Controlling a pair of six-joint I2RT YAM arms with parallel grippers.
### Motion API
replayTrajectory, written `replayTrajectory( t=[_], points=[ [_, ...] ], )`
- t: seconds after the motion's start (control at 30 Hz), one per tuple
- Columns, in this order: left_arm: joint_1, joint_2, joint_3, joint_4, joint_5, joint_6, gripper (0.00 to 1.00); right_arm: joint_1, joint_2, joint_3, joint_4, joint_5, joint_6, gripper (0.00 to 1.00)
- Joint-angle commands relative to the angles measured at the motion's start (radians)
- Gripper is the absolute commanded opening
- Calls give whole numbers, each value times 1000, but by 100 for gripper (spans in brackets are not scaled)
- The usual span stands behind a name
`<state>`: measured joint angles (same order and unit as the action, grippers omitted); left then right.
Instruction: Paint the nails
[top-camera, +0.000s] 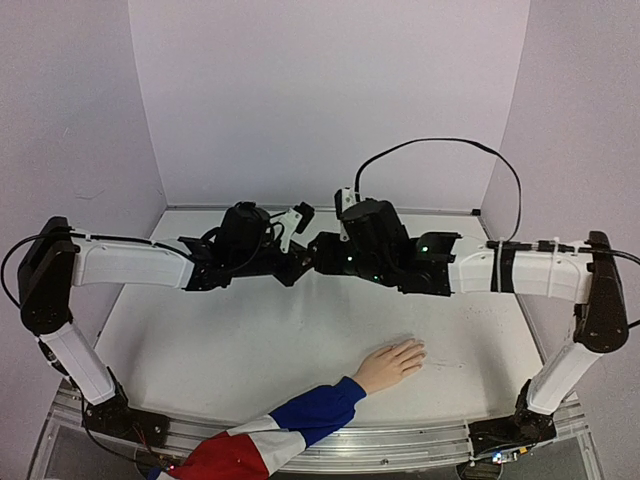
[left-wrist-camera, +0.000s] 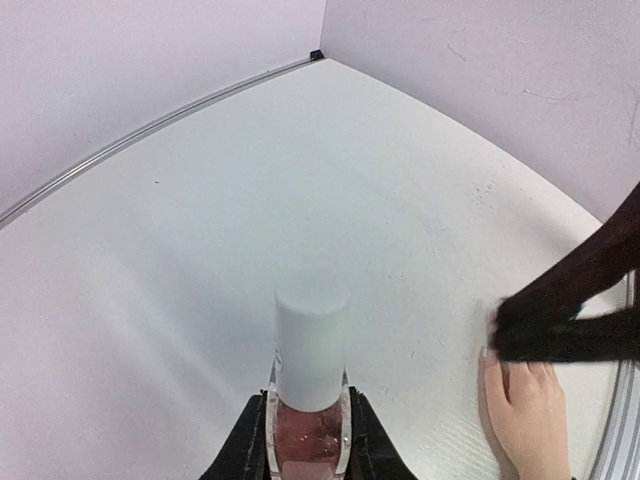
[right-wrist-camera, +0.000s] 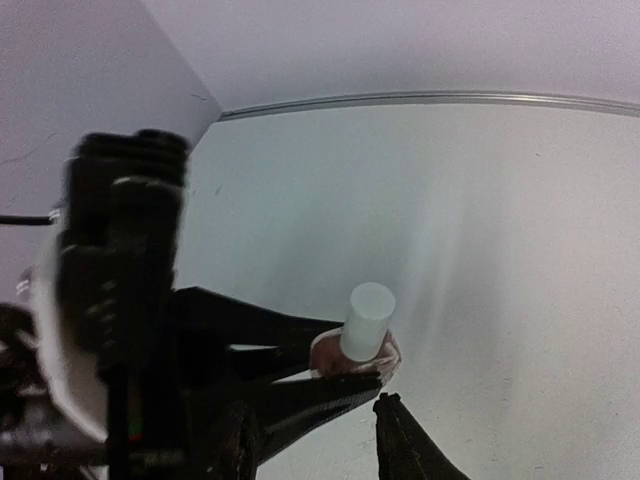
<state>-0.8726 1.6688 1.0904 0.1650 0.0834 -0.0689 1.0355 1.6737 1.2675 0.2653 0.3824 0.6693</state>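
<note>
White-capped bottle (left-wrist-camera: 310, 380) in left gripper (left-wrist-camera: 307, 405), nails (top-camera: 418, 349) well apart from jaws

Hand (top-camera: 392, 362) on table (top-camera: 250, 340), near front edge; bottle (left-wrist-camera: 311, 345) in left claw (left-wrist-camera: 307, 432), behind hand.

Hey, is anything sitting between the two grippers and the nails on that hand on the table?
Nothing visible does. The table is bare between the grippers and the nails of the hand. The left gripper holds the capped bottle in the air, with the right gripper open beside it.
</note>
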Motion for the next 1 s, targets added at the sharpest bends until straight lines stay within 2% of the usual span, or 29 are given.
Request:
replayTrajectory(
  t=[0.0,0.07,0.13,0.33,0.43,0.5,0.63,0.73,0.83,0.97],
  points=[
    [3,-139,-69,104,112,66,0,-39,-180,-67,-6,-336,-148,57],
    [4,-181,-104,113,217,128,0,-75,-257,-106,-6,-483,-187,68],
    [4,-226,-136,122,349,173,0,-114,-306,-136,-8,-631,-220,75],
    [4,-332,-186,130,634,220,0,-160,-343,-133,-13,-992,-371,76],
    [4,-346,-177,130,738,189,0,-160,-313,-106,-18,-1072,-418,73],
    [3,-344,-167,130,774,164,0,-159,-283,-81,-24,-1107,-446,67],
    [4,-338,-155,130,803,131,0,-160,-244,-60,11,-1122,-457,50],
    [4,-332,-151,130,810,118,0,-158,-227,-59,70,-1162,-442,45],
    [4,-324,-141,130,822,101,0,-157,-212,-55,104,-1175,-432,34],
    [6,-304,-127,130,842,80,0,-153,-200,-48,124,-1193,-430,31]
  ],
)
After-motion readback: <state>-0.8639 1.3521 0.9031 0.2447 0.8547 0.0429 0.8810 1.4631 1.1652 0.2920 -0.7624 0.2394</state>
